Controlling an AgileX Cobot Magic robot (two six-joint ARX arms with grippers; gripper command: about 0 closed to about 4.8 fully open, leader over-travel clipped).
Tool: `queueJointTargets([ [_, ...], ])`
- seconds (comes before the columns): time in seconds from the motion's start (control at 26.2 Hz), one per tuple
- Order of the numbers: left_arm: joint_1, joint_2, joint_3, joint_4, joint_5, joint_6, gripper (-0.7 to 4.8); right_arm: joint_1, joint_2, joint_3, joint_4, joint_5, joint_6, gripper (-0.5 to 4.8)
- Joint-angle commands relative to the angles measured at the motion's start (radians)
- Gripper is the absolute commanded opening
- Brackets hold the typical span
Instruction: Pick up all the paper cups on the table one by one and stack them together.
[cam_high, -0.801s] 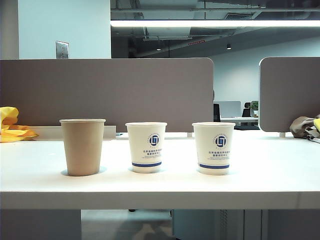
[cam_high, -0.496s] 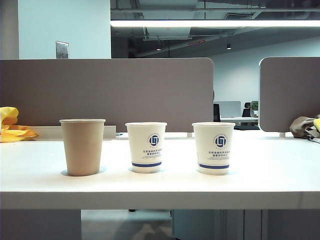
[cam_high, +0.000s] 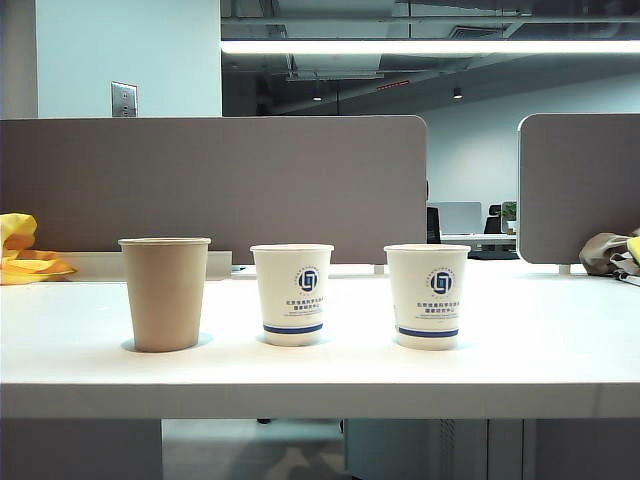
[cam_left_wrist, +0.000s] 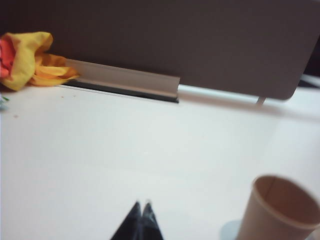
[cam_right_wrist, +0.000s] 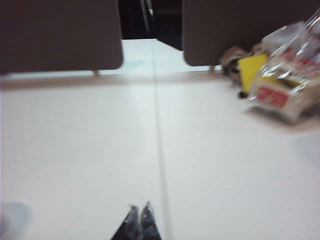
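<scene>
Three rolled-rim paper cups stand upright in a row on the smooth white desk (cam_high: 560, 340): a taller plain brown cup (cam_high: 165, 293), then two white cups (cam_high: 292, 294) (cam_high: 427, 295) with blue logos. Nothing has moved since earlier. The left end effector (cam_left_wrist: 141, 205) is closed and empty near the brown cup; the right end effector (cam_right_wrist: 139, 206) is closed and empty over bare desk.

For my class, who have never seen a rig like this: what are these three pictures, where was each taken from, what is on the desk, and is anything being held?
A two-armed robot took them. The exterior view faces the white table from the front: a brown cup, a middle white cup and a right white cup stand apart, unstacked. The other two come from cameras on each wrist. The left tool is shut and empty, near the brown cup. The right tool is shut, holding nothing. Yellow cloth and plastic packets lie at the table's ends.
</scene>
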Motion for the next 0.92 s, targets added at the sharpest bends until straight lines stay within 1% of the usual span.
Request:
queueJointTargets([
  [0.04, 0.001, 0.001, 0.078, 0.039, 0.050, -0.134, -0.06, 0.000, 0.000, 0.006, 0.096, -0.106, 0.311, 0.13],
  [0.08, 0.001, 0.001, 0.108, 0.031, 0.054, -0.130, -0.06, 0.000, 0.000, 0.018, 0.126, -0.137, 0.331, 0.13],
  [0.15, 0.001, 0.001, 0.204, -0.018, 0.059, -0.097, -0.06, 0.000, 0.000, 0.069, 0.169, -0.197, 0.350, 0.07],
  [0.19, 0.001, 0.004, 0.300, -0.091, 0.057, -0.066, -0.06, 0.000, 0.000, 0.153, 0.135, -0.216, 0.341, 0.07],
  [0.23, 0.001, 0.024, 0.404, -0.174, 0.053, -0.023, -0.06, -0.004, 0.001, 0.249, 0.045, -0.216, 0.277, 0.07],
  [0.31, 0.001, 0.069, 0.544, -0.291, 0.053, 0.074, -0.06, -0.005, 0.023, 0.367, -0.072, -0.202, 0.167, 0.07],
  [0.34, 0.001, 0.124, 0.658, -0.375, 0.053, 0.127, -0.06, -0.005, 0.077, 0.489, -0.189, -0.199, 0.063, 0.08],
  [0.38, 0.001, 0.193, 0.771, -0.444, 0.053, 0.135, -0.06, -0.005, 0.142, 0.596, -0.296, -0.200, -0.020, 0.08],
  [0.42, 0.001, 0.243, 0.840, -0.486, 0.053, 0.115, -0.06, -0.005, 0.191, 0.658, -0.353, -0.200, -0.063, 0.08],
  [0.5, 0.001, 0.349, 0.961, -0.559, 0.069, 0.073, -0.06, -0.004, 0.282, 0.747, -0.420, -0.202, -0.109, 0.08],
  [0.57, 0.001, 0.469, 1.067, -0.624, 0.121, 0.045, -0.06, -0.004, 0.418, 0.860, -0.504, -0.209, -0.140, 0.08],
  [0.65, 0.001, 0.596, 1.154, -0.678, 0.238, 0.008, -0.06, -0.004, 0.541, 0.964, -0.602, -0.251, -0.160, 0.08],
  [0.69, 0.001, 0.671, 1.190, -0.694, 0.310, -0.018, -0.06, -0.003, 0.624, 1.034, -0.676, -0.282, -0.182, 0.08],
  [0.8, 0.001, 0.855, 1.259, -0.732, 0.482, -0.070, -0.06, 0.002, 0.841, 1.223, -0.883, -0.361, -0.237, 0.08],
  [0.88, 0.000, 0.978, 1.292, -0.752, 0.564, -0.091, -0.05, 0.037, 0.964, 1.323, -0.948, -0.404, -0.237, 0.09],
  [0.92, -0.003, 1.028, 1.302, -0.761, 0.583, -0.102, -0.05, 0.053, 1.019, 1.361, -0.954, -0.412, -0.237, 0.10],
])
